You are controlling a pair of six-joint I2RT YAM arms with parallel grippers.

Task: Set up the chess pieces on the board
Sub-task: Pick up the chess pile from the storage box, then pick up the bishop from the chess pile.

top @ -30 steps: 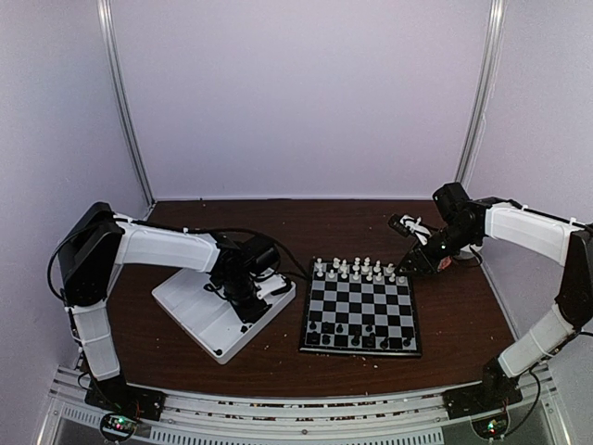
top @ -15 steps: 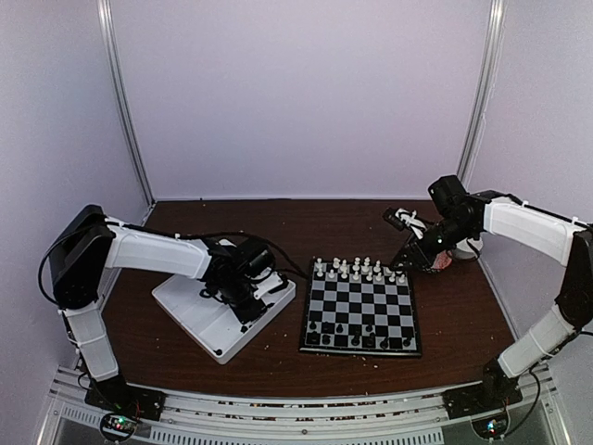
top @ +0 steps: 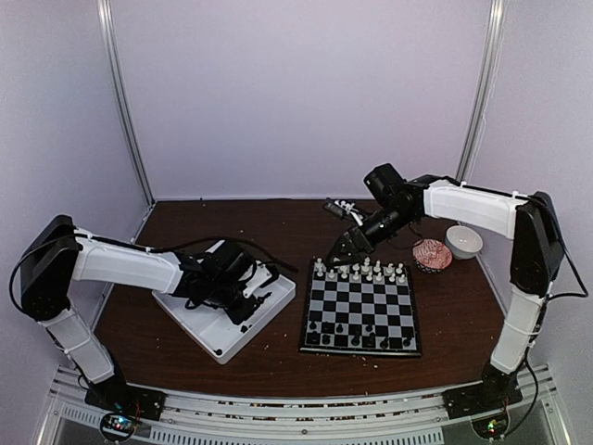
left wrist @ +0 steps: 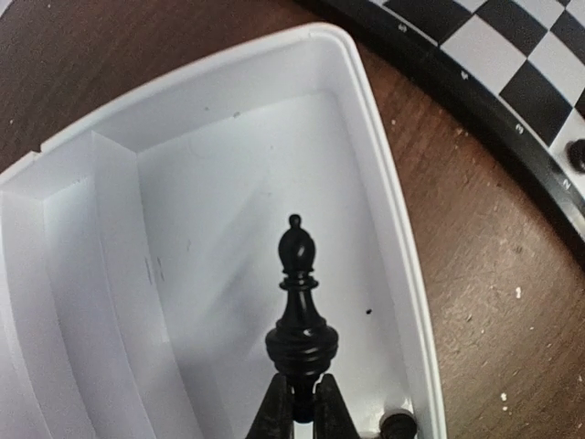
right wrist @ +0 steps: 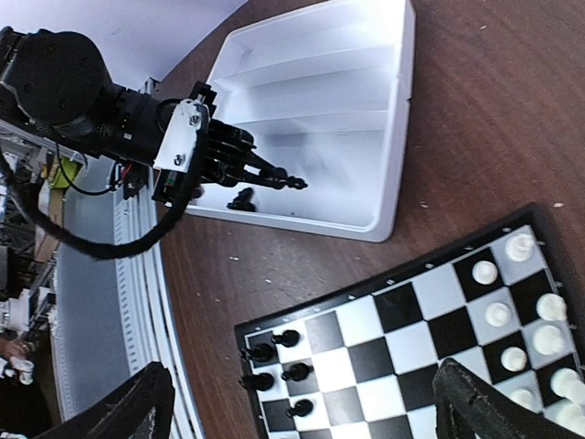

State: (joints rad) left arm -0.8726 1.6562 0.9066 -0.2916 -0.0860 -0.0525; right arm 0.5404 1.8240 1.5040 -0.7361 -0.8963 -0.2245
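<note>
Black plastic bishop [left wrist: 300,306] sits clamped by its base in the left gripper [left wrist: 297,413] above the white two-compartment tray [left wrist: 228,137] — head pointing away from the fingers, the black-and-white chessboard [top: 361,315] just beside the tray. Right gripper [top: 337,254] hovers, fingers apart, over the chessboard's far-left corner — nearer to the tray.

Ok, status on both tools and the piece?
Left tool shut on black bishop, over white tray. Right tool open, empty, by far edge of board. No obstacle between tray and board.
</note>
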